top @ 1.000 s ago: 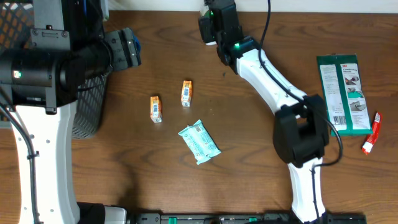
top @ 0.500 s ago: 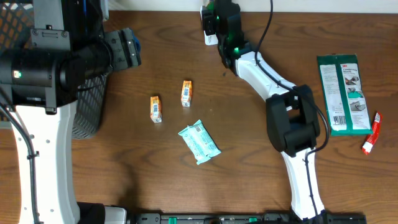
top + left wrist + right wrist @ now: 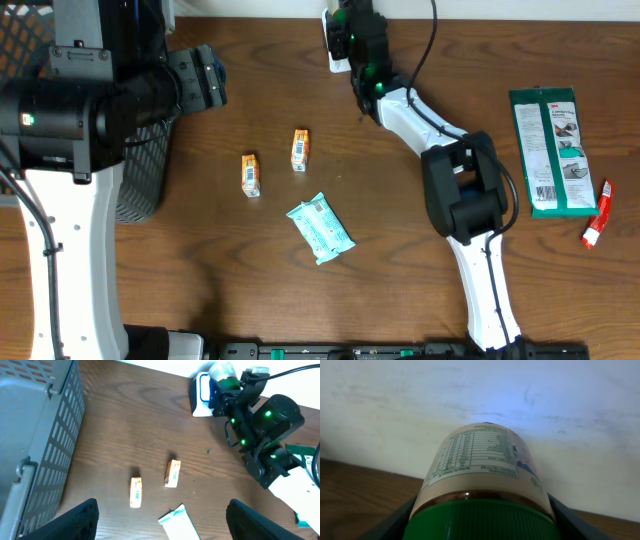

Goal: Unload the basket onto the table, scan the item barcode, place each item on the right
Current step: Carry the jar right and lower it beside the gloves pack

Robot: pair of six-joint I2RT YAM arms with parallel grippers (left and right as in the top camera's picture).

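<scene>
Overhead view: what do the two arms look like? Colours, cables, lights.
Left arm: white links, bulky black joint housings, one green light. Right arm: same white links and black joints, green lights near the wrist, a black cable running along it. In the left wrist view, the left fingers are black and wedge-shaped.

Bare tabletop (image 3: 115, 435) between basket (image 3: 50, 440) and boxes (image 3: 135, 491)

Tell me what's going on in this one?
The right gripper holds a green-capped bottle at the far edge of the table, right beside the white scanner. Whether the barcode faces the scanner cannot be told. The left gripper hangs open and empty near the mesh basket. An orange box, a second orange box and a teal packet lie untouched on the table.
</scene>
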